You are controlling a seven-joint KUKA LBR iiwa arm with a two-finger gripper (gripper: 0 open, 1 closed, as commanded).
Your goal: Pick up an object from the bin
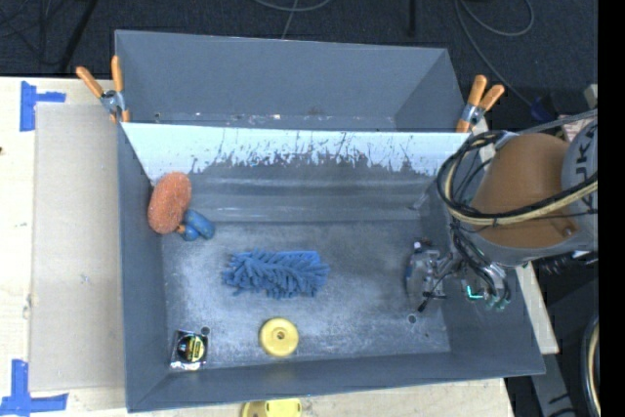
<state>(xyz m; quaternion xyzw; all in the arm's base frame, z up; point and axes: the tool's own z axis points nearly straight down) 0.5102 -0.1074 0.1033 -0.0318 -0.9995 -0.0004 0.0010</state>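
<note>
My gripper (pixel 424 286) hangs low over the bin floor at the right side, with bare floor beneath it. Its fingers point down and stand a little apart, with nothing between them. The nearest loose thing is a blue shaggy mop head (pixel 275 272) in the middle of the bin, well to the gripper's left. A yellow round disc (pixel 279 337) lies near the front wall, left of the gripper.
An orange-brown scrub pad with a blue handle (pixel 172 204) leans at the left wall. A small black and yellow tape measure (pixel 189 348) sits in the front left corner. The arm with its brown cover and cables comes in from the right.
</note>
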